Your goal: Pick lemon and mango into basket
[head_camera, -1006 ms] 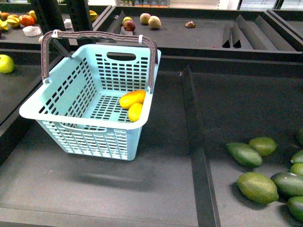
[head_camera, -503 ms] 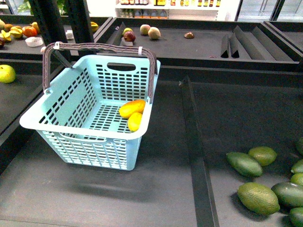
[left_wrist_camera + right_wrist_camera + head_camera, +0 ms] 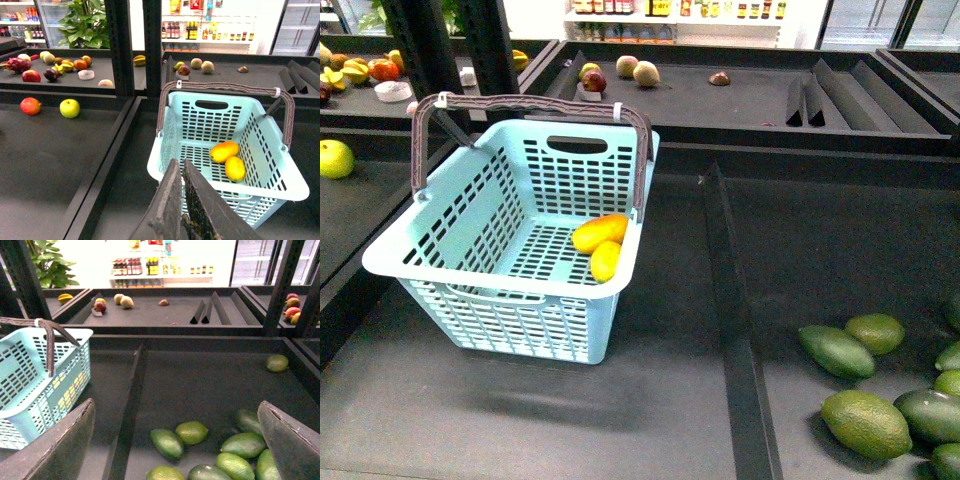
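Nearest, at 4 o'clock in the front view: a heap of green fruits (image 3: 865, 423) on the dark shelf (image 3: 660, 400), right of a raised black divider (image 3: 735, 330) running from 6 toward 12.

Left of the divider, at about 9 to 10 o'clock: the basket (image 3: 450, 250), pale turquoise, slotted, resting tilted on the shelf, brown handle (image 3: 530, 103) raised over its far end. Inside, on the slotted floor against the right-hand wall: the mango (image 3: 599, 232), yellow with an orange blush, lying across, and the lemon (image 3: 606, 261) just nearer, touching it or very nearly so. Both fruits in the basket, neither held.

No arm visible in the front view. From the left wrist camera: left gripper (image 3: 181, 200) above the basket's near rim, fingers pressed together, clenched on nothing, with mango (image 3: 224, 151) and lemon (image 3: 235, 168) lying beyond it. From the right wrist camera: right gripper (image 3: 177, 440) with fingers (image 3: 65, 445) spread wide, released, over the green fruits (image 3: 192, 432) at 6 o'clock, basket (image 3: 30, 390) off at 9.

Farther, at 12 o'clock: a back shelf with a few round fruits (image 3: 620, 70). At 9 o'clock, a yellow-green apple (image 3: 334, 158); at 10 to 11, mixed fruit (image 3: 360, 72). Beyond, bright store shelves with bottles (image 3: 670, 8).
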